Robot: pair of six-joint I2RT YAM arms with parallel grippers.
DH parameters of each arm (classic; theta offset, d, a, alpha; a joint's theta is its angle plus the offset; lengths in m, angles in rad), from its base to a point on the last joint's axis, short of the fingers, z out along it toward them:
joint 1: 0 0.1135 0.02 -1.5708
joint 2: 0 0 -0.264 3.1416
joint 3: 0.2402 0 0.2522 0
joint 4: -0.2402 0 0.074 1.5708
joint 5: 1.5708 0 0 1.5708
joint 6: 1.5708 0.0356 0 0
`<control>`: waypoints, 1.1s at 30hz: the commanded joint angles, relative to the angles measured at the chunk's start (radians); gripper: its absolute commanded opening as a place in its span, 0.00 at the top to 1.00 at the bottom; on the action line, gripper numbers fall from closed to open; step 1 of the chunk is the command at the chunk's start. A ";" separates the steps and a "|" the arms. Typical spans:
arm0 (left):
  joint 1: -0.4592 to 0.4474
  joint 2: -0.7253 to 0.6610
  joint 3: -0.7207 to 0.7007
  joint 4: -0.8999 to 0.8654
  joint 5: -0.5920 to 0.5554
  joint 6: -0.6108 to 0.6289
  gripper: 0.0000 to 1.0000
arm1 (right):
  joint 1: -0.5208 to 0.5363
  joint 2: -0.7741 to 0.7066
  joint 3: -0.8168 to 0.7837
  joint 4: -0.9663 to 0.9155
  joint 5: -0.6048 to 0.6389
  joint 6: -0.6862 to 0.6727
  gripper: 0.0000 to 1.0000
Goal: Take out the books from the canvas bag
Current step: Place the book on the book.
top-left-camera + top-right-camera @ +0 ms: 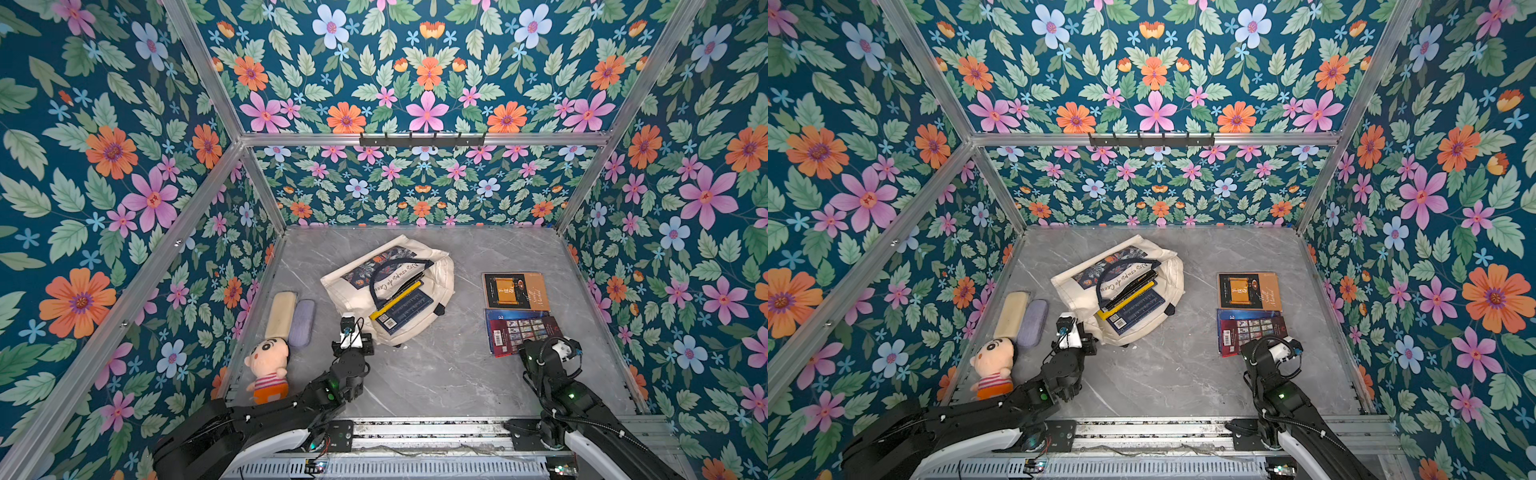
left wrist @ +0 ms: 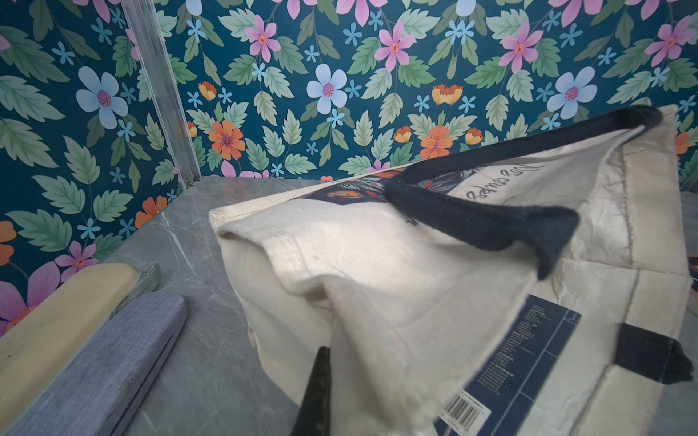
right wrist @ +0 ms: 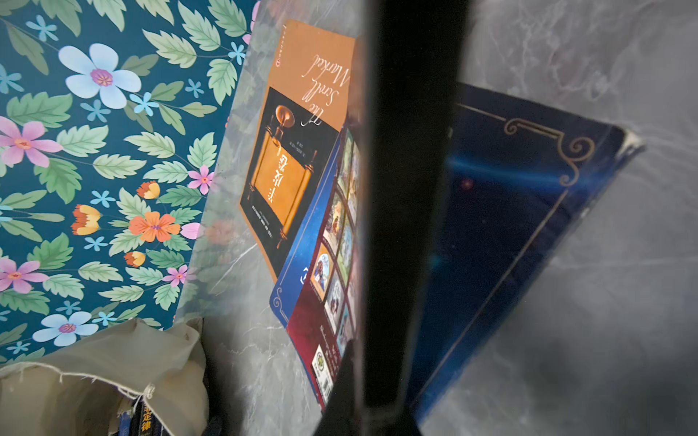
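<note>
1. The canvas bag [image 1: 353, 282] lies flat near the middle of the bench [image 1: 436, 374], its mouth gaping toward 5 o'clock. A navy book [image 1: 405, 309] with a barcode pokes out of that mouth, with a yellow-edged book [image 1: 397, 299] on top of it, so the job looks only partly done.
2. The left pincer [image 1: 368, 338] sits at the bag's 7 o'clock corner, clamped on the cream cloth of the mouth rim. In the left wrist view the fabric bunches over one finger [image 2: 313, 392]. This grip probably anchors the bag so it does not slide when a book is drawn out.
3. At 3 o'clock, well apart from the bag, an orange-brown book [image 1: 515, 291] lies flat. Nearer 4 o'clock a red book [image 1: 521, 332] rests on a blue book [image 1: 498, 314]. Setting them aside likely keeps the bag's mouth unobstructed.
4. The right pincer [image 1: 528, 349] is at the red book's near edge, jaws nearly together. I cannot tell whether it pinches the cover.
5. A plush doll [image 1: 268, 365] at 8 o'clock and two cases [image 1: 291, 316] at 9 o'clock lie clear of the work.
</note>
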 commanded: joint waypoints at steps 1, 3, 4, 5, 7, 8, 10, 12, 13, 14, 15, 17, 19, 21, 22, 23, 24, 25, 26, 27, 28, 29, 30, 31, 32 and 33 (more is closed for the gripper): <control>0.001 0.004 0.006 0.013 -0.005 -0.008 1.00 | -0.002 0.034 0.002 0.017 0.003 0.057 1.00; 0.001 0.005 0.008 0.013 -0.006 -0.008 1.00 | -0.004 0.060 0.007 0.033 0.014 0.059 1.00; 0.001 0.006 0.008 0.013 -0.005 -0.008 1.00 | -0.005 0.072 0.011 0.035 0.020 0.061 1.00; 0.001 0.005 0.008 0.013 -0.005 -0.008 1.00 | -0.007 0.084 0.015 0.039 0.023 0.064 1.00; 0.001 0.006 0.008 0.013 -0.005 -0.008 1.00 | -0.018 0.106 0.016 0.058 0.016 0.062 1.00; 0.001 0.004 0.006 0.013 -0.005 -0.008 1.00 | -0.027 0.115 0.015 0.069 0.007 0.061 1.00; 0.001 0.004 0.006 0.013 -0.005 -0.008 1.00 | -0.047 0.133 0.012 0.095 -0.015 0.055 1.00; 0.001 0.006 0.007 0.013 -0.005 -0.010 1.00 | -0.066 0.145 0.009 0.125 -0.039 0.043 1.00; 0.001 0.006 0.006 0.013 -0.005 -0.009 1.00 | -0.072 0.150 0.010 0.128 -0.043 0.037 1.00; 0.001 0.005 0.006 0.013 -0.005 -0.009 1.00 | -0.077 0.152 0.014 0.126 -0.043 0.032 1.00; 0.002 0.004 0.005 0.013 -0.005 -0.010 1.00 | -0.080 0.152 0.016 0.122 -0.042 0.029 0.99; 0.001 0.003 0.006 0.011 -0.005 -0.009 1.00 | -0.086 0.146 0.017 0.121 -0.049 0.021 0.97; 0.000 0.003 0.006 0.012 -0.005 -0.009 1.00 | -0.090 0.143 0.013 0.127 -0.057 0.011 0.94; 0.001 0.003 0.006 0.012 -0.005 -0.009 1.00 | -0.092 0.146 0.013 0.134 -0.069 -0.002 0.90; 0.002 0.003 0.007 0.012 -0.004 -0.009 1.00 | -0.095 0.147 0.015 0.137 -0.074 -0.005 0.89; 0.001 0.004 0.008 0.012 -0.004 -0.009 1.00 | -0.097 0.152 0.013 0.141 -0.080 -0.008 0.89; 0.002 0.006 0.008 0.012 -0.004 -0.010 1.00 | -0.098 0.158 0.013 0.145 -0.087 -0.010 0.88; 0.002 0.006 0.008 0.011 -0.004 -0.009 1.00 | -0.100 0.160 0.015 0.148 -0.091 -0.011 0.88; 0.001 0.006 0.008 0.012 -0.005 -0.010 1.00 | -0.100 0.165 0.016 0.149 -0.094 -0.012 0.88; 0.001 0.005 0.008 0.012 -0.004 -0.011 1.00 | -0.100 0.170 0.017 0.148 -0.098 -0.011 0.88; 0.001 0.006 0.008 0.010 -0.005 -0.011 1.00 | -0.101 0.171 0.018 0.144 -0.099 -0.009 0.86; 0.002 0.004 0.008 0.010 -0.005 -0.011 1.00 | -0.102 0.171 0.021 0.134 -0.101 -0.004 0.84; 0.001 0.004 0.008 0.008 -0.005 -0.011 1.00 | -0.103 0.169 0.024 0.123 -0.103 -0.001 0.81; 0.001 0.002 0.007 0.008 -0.005 -0.011 1.00 | -0.103 0.166 0.027 0.113 -0.108 0.001 0.78; 0.001 0.002 0.006 0.009 -0.005 -0.011 1.00 | -0.104 0.161 0.030 0.099 -0.111 0.002 0.75; 0.001 0.000 0.006 0.009 -0.005 -0.011 1.00 | -0.105 0.154 0.035 0.079 -0.111 0.005 0.71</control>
